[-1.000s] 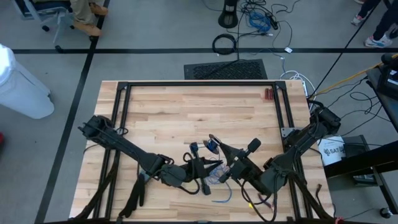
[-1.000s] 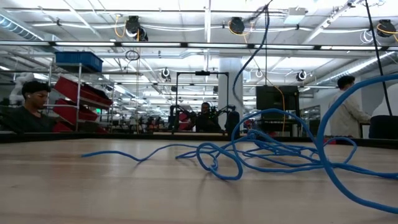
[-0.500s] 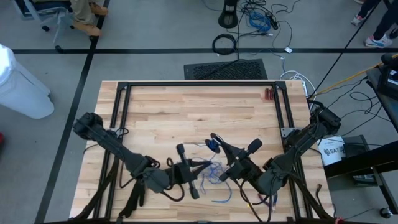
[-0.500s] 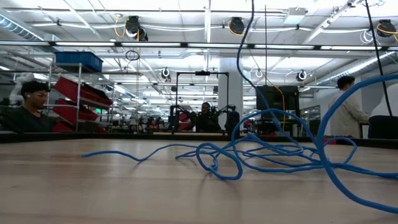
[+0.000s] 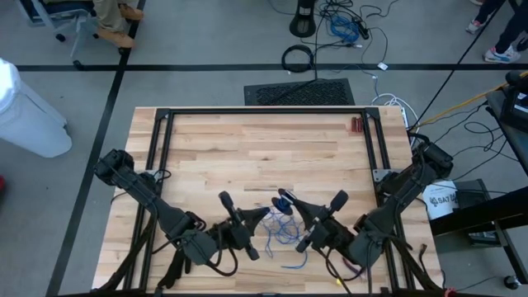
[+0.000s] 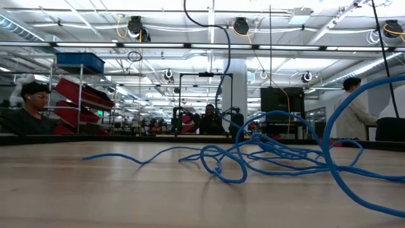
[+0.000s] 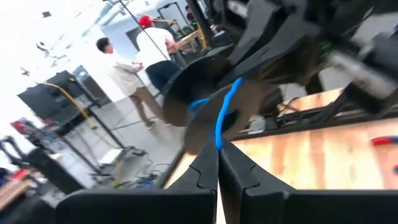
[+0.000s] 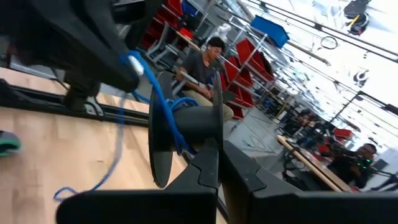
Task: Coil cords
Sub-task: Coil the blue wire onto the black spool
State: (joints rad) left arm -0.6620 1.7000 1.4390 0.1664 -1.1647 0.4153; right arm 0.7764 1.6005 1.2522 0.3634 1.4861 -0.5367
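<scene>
The thin blue cord is partly wound on a small dark spool [image 5: 283,200] with two round flanges [image 8: 158,143]; its hub [image 8: 186,115] carries blue turns. The rest of the cord [image 5: 285,235] lies in loose tangled loops on the wooden table near its front edge [image 6: 266,155], with one tail [image 5: 294,264] nearer the front. My left gripper [image 5: 265,214], just left of the spool, is shut on a strand. My right gripper [image 5: 292,203] is shut on the spool from the right. My left gripper pinches a single strand of the blue cord [image 7: 219,138] between its two fingertips, coming level from the table's left. The strand runs up from the fingertips to the spool [image 7: 211,106] just ahead. My right gripper pinches the rim of one spool flange [image 8: 216,144] between its two fingers, coming level from the table's right. The spool is lifted clear of the table, with its axis about level.
A black frame [image 5: 264,111] runs around the tabletop. A small red thing [image 5: 355,124] lies at the far right corner. People and shelves show in the room beyond the table [image 6: 31,107]. Bare wood lies across the table's far half [image 5: 247,157].
My left gripper has drawn back toward the table's left edge, away from the spool, rising a little and rolling about its own line while still shut on the strand. The cord's strand above the table has swung left. My right gripper and the spool have hardly moved.
</scene>
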